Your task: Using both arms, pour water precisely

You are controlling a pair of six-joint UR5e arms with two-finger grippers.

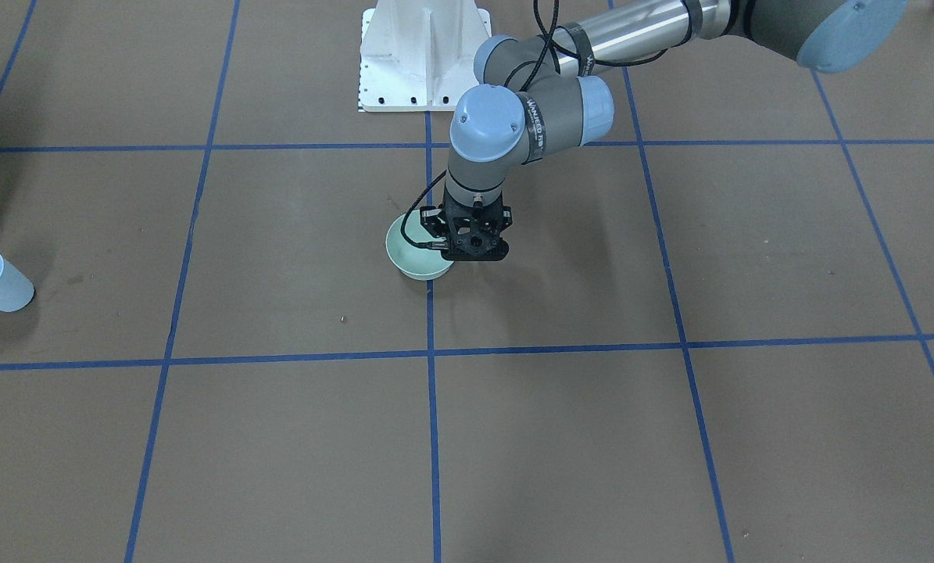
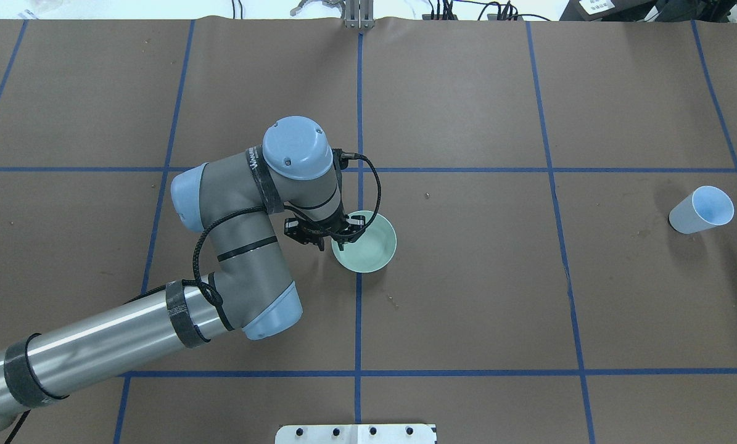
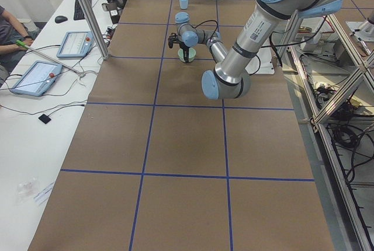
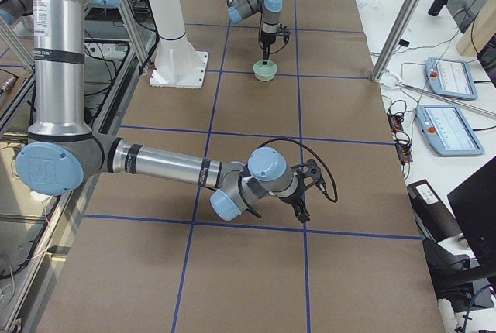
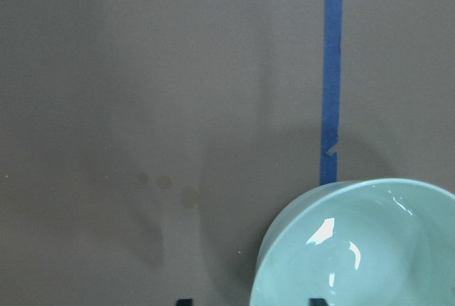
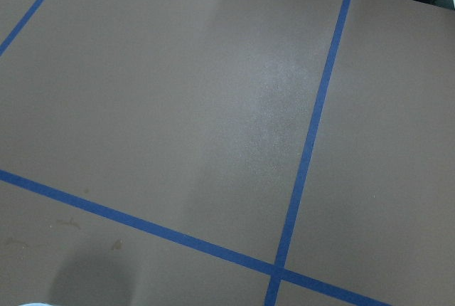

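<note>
Brown table [image 2: 467, 296] gridded with blue tape [image 2: 359, 308]. Left arm [image 2: 238, 259] reaching in to the middle, wrist turned down; right arm [image 4: 155, 164] low over the table toward the robot's right end, well apart from the rest. Mint-green bowl [image 2: 368, 243] upright on the centre tape line. Light blue cup [image 2: 701, 209] far off toward the robot's right. Left claw [image 2: 341, 239] partly open, fingers astride the bowl's left rim. Right claw [image 4: 308, 190]: spread.
</note>
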